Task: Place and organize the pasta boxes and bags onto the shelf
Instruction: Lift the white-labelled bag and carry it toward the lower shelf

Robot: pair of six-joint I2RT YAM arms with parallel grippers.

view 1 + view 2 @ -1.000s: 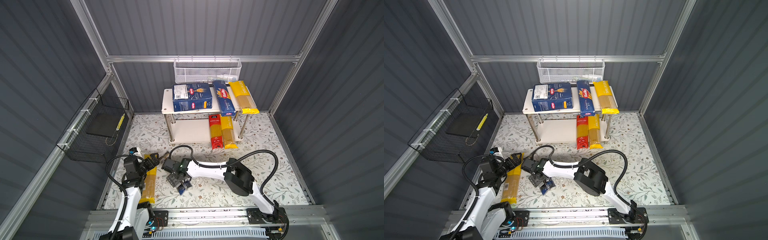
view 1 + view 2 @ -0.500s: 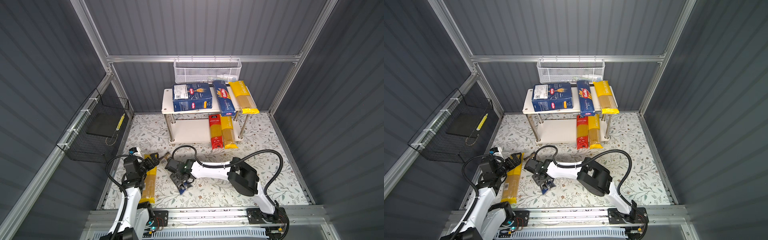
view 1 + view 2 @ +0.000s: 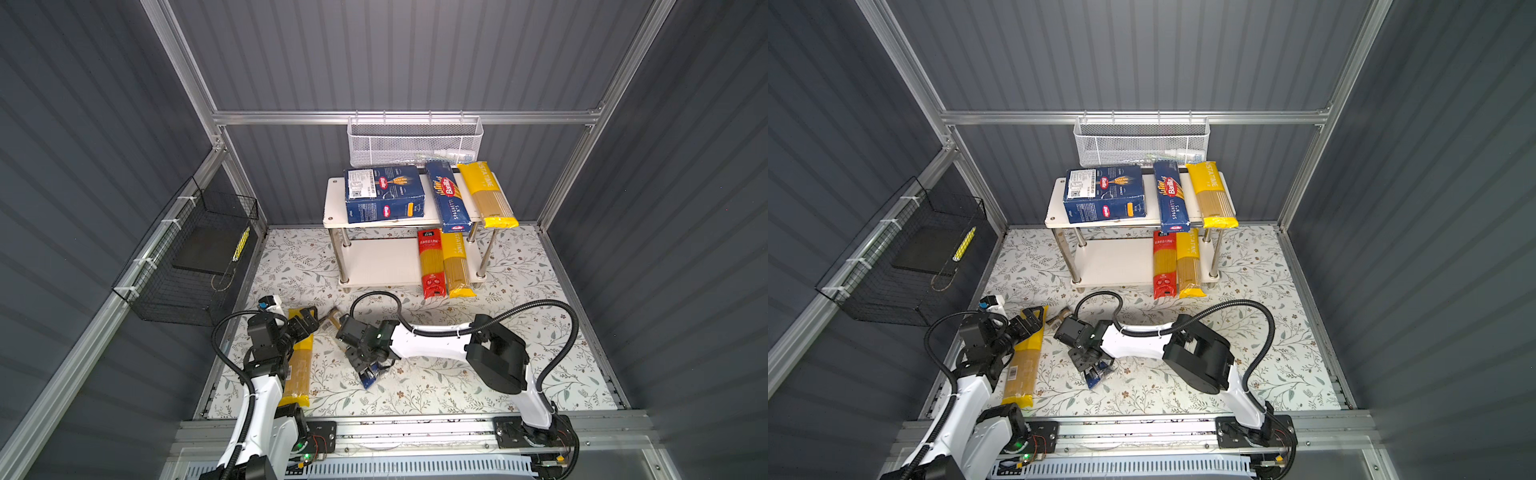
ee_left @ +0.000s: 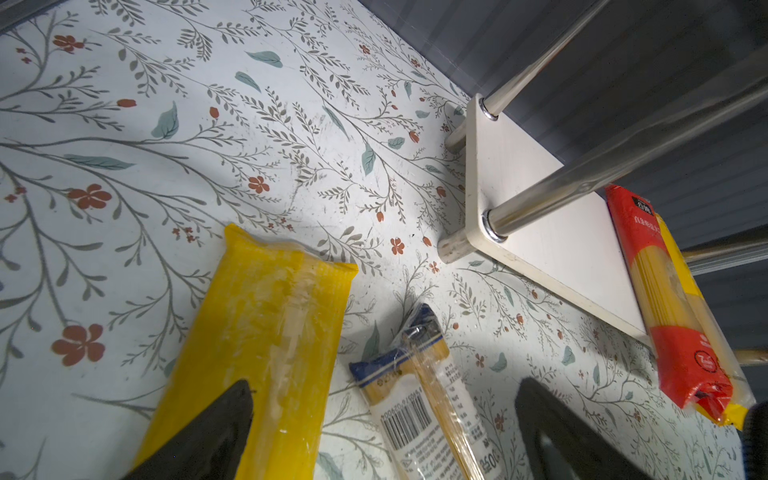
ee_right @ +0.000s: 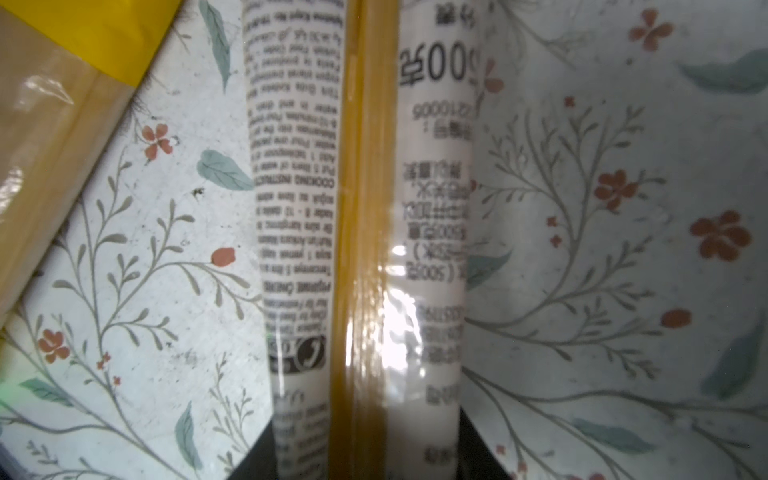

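At the right gripper (image 5: 365, 449): drawn in on the slim clear spaghetti packet with the dark blue and white label (image 5: 365, 208), a dark finger (image 5: 257, 461) against each long side, so grasping it crosswise near the middle.

Lies flat on the floral mat (image 3: 478, 374), directly under the wrist in both top views (image 3: 370, 377). Runs on a diagonal, near end toward the front, far end just beside the left gripper (image 3: 306, 322). Points beyond that to the left of the small two-tier shelf of white boards on chrome legs (image 3: 374, 262), well apart at the back.

Calls, as a judgement, for a lift and a carry away from the front, with the long axis kept along the boards' depth. Nearer arm: the right, already on it.

On the left: spread wide and empty, hovering over the end of the yellow-ended clear packet (image 4: 266, 332) on the mat.

On the top board: the wide dark blue cardboard box (image 3: 384, 195), the narrow dark blue spaghetti box (image 3: 451, 199) and a yellow-ended packet (image 3: 488, 197).

On the lower board's right: a red packet (image 3: 430, 266) touching another yellow packet (image 3: 456, 266), with bare board on the left.
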